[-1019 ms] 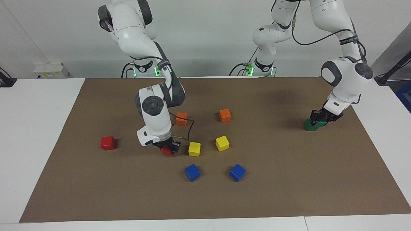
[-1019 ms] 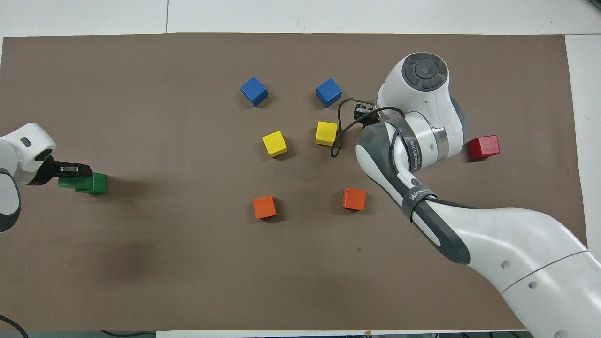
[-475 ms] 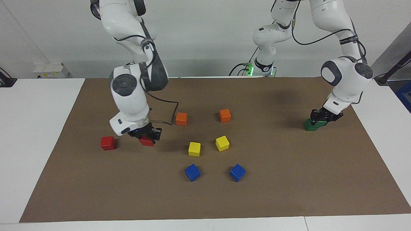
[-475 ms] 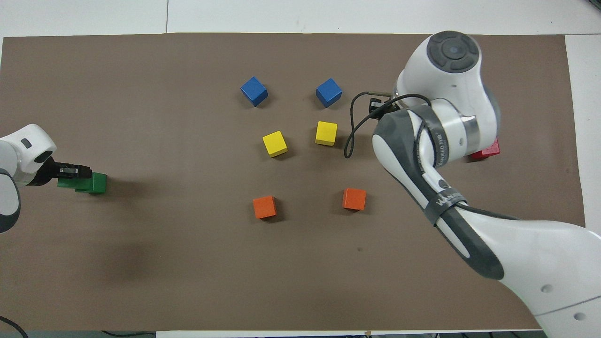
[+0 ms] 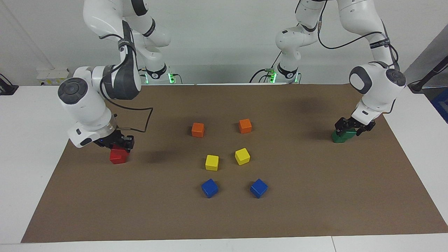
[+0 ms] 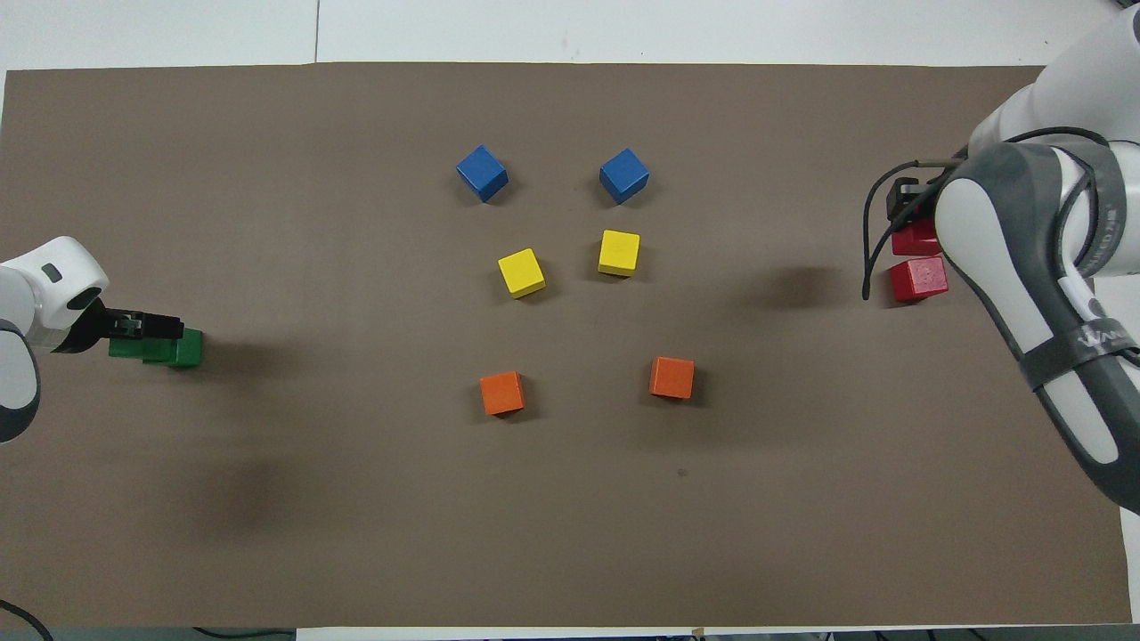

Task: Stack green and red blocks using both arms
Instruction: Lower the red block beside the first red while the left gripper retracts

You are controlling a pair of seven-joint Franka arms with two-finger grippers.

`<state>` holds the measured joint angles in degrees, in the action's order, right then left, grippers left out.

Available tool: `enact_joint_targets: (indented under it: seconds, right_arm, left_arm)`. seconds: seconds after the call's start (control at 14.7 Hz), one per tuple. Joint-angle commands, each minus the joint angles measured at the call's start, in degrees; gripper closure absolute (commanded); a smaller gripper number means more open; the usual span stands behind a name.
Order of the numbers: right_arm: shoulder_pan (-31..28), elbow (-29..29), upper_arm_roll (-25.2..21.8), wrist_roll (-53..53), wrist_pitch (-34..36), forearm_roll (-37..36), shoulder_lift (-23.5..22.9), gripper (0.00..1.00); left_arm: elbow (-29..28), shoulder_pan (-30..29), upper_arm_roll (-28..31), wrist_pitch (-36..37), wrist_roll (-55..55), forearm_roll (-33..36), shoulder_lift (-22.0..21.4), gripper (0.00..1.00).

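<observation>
My right gripper (image 5: 119, 144) is shut on a red block (image 5: 120, 150) and holds it just over the second red block (image 5: 115, 159), which lies on the mat at the right arm's end. In the overhead view the held red block (image 6: 915, 239) shows next to the lying red block (image 6: 919, 279). At the left arm's end, one green block (image 5: 347, 132) sits askew on the other green block (image 5: 337, 138). My left gripper (image 5: 352, 126) is open just above the upper green block (image 6: 129, 347), which sits on the lower green block (image 6: 185, 349).
In the middle of the brown mat (image 5: 315, 196) lie two orange cubes (image 5: 197, 129) (image 5: 245, 125), two yellow cubes (image 5: 211, 162) (image 5: 242, 156) and two blue cubes (image 5: 209, 188) (image 5: 259, 188). White table (image 5: 31, 147) surrounds the mat.
My right gripper has carried the red block from beside the yellow cubes to over the other red block. My left gripper has let go of the upper green block and risen slightly.
</observation>
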<state>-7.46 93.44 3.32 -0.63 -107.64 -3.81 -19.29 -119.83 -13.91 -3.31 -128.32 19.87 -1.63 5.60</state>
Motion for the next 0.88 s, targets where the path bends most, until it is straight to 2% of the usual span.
enact_joint_targets:
  seconds: [0.0,0.2,0.41,0.54,0.81]
  right_arm:
    - [-1.59,7.62,0.90,3.08,-7.21,-0.67,3.81,1.00]
    - [-2.21,10.36,0.81,4.32,-11.27,-0.67,4.26,1.00]
    - [-2.21,11.67,0.81,4.50,-13.29,-0.67,4.52,1.00]
    - [-2.39,13.69,0.90,6.42,-15.66,-0.67,5.13,1.00]
    - [-3.09,14.84,0.90,10.20,-16.46,-0.67,5.49,1.00]
  left_arm:
    - [7.22,0.29,-0.03,7.27,0.96,-0.91,-0.77,0.00]
    - [12.07,1.17,-0.03,12.73,0.34,-0.91,-1.29,0.00]
    - [13.13,1.17,-0.29,13.80,-2.11,-0.91,-3.57,0.00]
    - [14.44,1.69,-0.56,15.10,-6.14,-0.91,-4.72,0.00]
    - [21.12,4.33,-0.65,23.36,-17.65,-0.91,-4.72,0.00]
